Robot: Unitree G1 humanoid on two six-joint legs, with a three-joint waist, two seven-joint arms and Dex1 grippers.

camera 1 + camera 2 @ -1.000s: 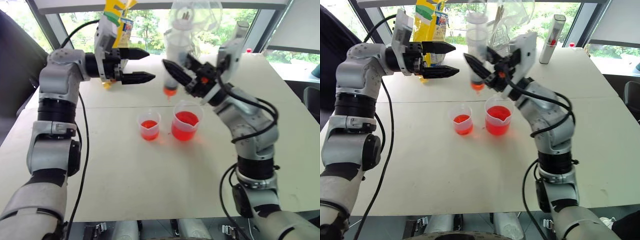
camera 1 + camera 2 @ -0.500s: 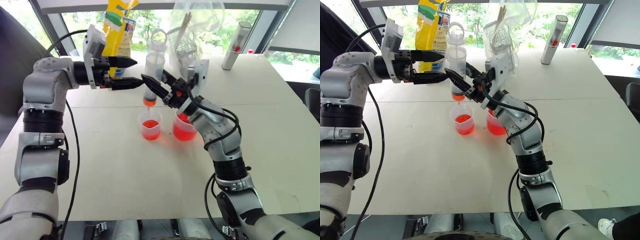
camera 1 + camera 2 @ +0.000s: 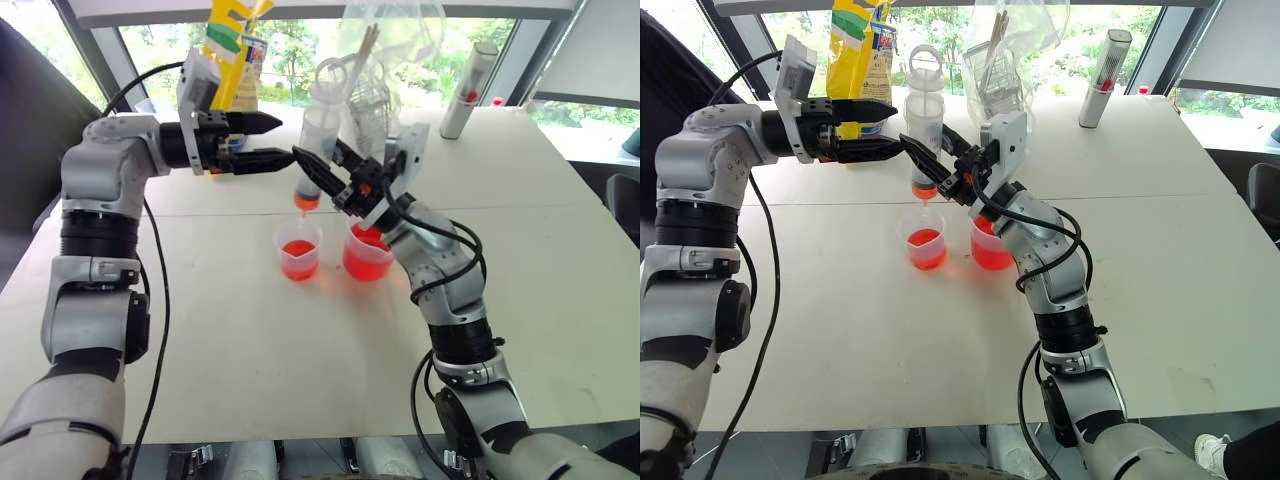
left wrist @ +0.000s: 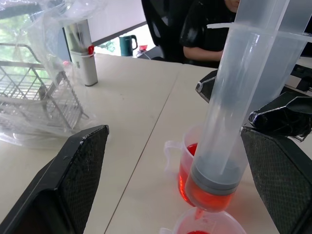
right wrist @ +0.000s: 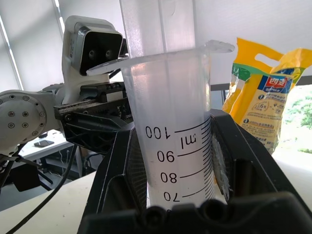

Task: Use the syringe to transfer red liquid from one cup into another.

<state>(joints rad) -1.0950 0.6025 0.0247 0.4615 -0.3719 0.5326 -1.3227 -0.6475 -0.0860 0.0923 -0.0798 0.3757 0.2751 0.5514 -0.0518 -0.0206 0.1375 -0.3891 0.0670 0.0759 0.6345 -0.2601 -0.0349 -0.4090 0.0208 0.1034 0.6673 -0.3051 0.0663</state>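
The syringe (image 3: 318, 135) stands upright with my right gripper (image 3: 314, 168) shut on its clear barrel (image 5: 173, 161). A little red liquid (image 4: 210, 194) sits at the bottom of the barrel. Its orange-red tip (image 3: 305, 203) hangs just above the smaller cup (image 3: 299, 250), which holds some red liquid. The larger spouted beaker (image 3: 368, 254), about half full of red liquid, stands right beside that cup, under my right wrist. My left gripper (image 3: 285, 138) is open and level, its fingertips (image 4: 85, 161) close to the barrel's left side without touching it.
A yellow snack bag (image 3: 233, 40) stands at the back behind my left gripper. A clear plastic bag over a wire rack (image 3: 385, 50) and a grey capped cylinder (image 3: 468, 88) stand at the table's far side. Bare white table (image 3: 300, 350) lies in front of the cups.
My right arm carried the syringe left and down, from near the beaker to over the smaller cup. The left gripper stayed open, and the syringe now stands close to its fingertips.
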